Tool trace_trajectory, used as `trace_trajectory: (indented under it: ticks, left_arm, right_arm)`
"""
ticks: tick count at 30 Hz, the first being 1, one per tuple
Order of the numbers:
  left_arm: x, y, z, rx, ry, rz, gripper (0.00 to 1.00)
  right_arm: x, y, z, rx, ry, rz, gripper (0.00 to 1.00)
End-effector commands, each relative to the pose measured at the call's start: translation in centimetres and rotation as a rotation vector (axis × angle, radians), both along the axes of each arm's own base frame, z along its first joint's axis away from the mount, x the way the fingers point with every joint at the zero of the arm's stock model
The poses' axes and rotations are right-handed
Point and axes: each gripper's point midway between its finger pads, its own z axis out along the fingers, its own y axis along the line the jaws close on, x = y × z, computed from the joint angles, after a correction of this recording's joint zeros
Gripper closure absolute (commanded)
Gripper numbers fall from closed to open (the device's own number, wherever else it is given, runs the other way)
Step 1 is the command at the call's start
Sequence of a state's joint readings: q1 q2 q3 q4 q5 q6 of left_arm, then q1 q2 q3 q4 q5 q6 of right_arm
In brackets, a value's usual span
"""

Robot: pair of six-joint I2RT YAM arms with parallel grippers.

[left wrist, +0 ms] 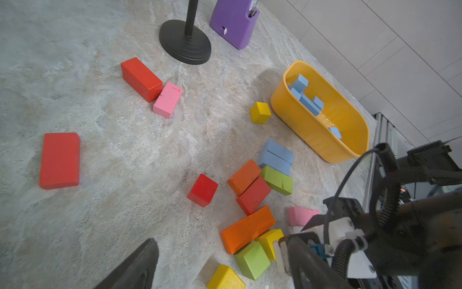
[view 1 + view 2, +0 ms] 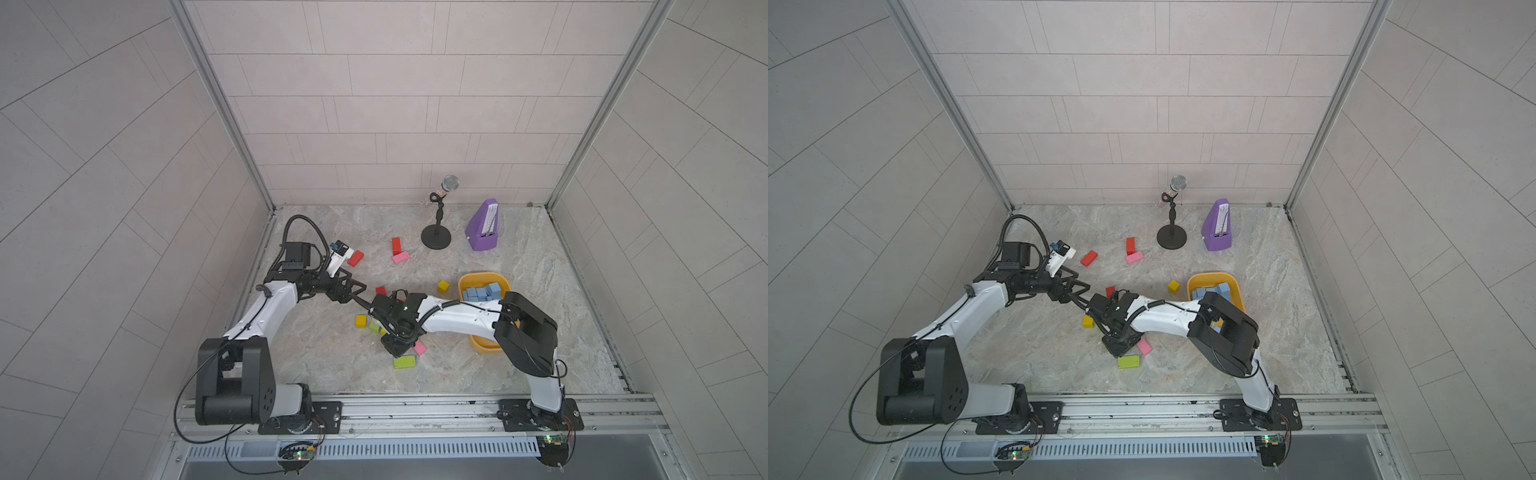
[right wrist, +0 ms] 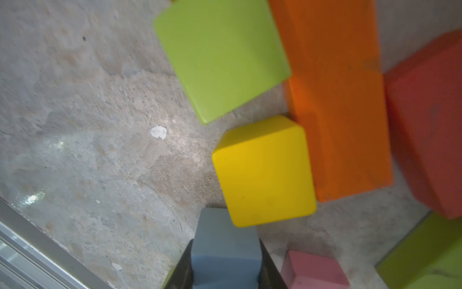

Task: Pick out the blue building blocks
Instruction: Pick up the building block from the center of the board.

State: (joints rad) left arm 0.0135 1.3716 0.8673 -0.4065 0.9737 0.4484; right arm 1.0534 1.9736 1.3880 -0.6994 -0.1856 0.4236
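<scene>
My right gripper [image 3: 226, 252] is shut on a blue building block [image 3: 225, 240], which sits squarely between the two black jaws, low over the table beside a yellow cube [image 3: 265, 170]. In both top views this gripper [image 2: 395, 345] points down into the block cluster. Several more blue building blocks [image 2: 482, 293] lie in the yellow bin [image 2: 484, 277]. Two blue bricks [image 1: 277, 156] lie side by side on the table near the bin [image 1: 312, 135]. My left gripper [image 1: 217, 241] is open and holds nothing, hovering to the left of the cluster next to the right wrist [image 2: 359, 293].
Red [image 1: 60, 160], pink [image 1: 167, 100], orange [image 1: 247, 229], green [image 1: 252, 260] and yellow [image 1: 260, 112] blocks are scattered around. A microphone stand [image 2: 436, 239] and a purple metronome [image 2: 484, 226] stand at the back. A green brick [image 2: 404, 362] lies nearest the front rail.
</scene>
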Motion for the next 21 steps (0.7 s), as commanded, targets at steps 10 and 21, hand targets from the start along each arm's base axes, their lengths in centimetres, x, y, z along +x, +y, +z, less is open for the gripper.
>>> trace_trajectory:
  ticks: [10,21]
  left_arm:
    - [-3.8,-2.6,2.7,-0.096,-0.118,-0.213,0.14]
    - [-6.5,-6.9,0.4,0.037,-0.130,-0.394,0.14]
  right_arm:
    - [3.9,-6.4,7.4,0.105,-0.141,-0.164,0.81]
    - [7.8,-22.4,10.5,0.124,-0.237,-0.579,0.84]
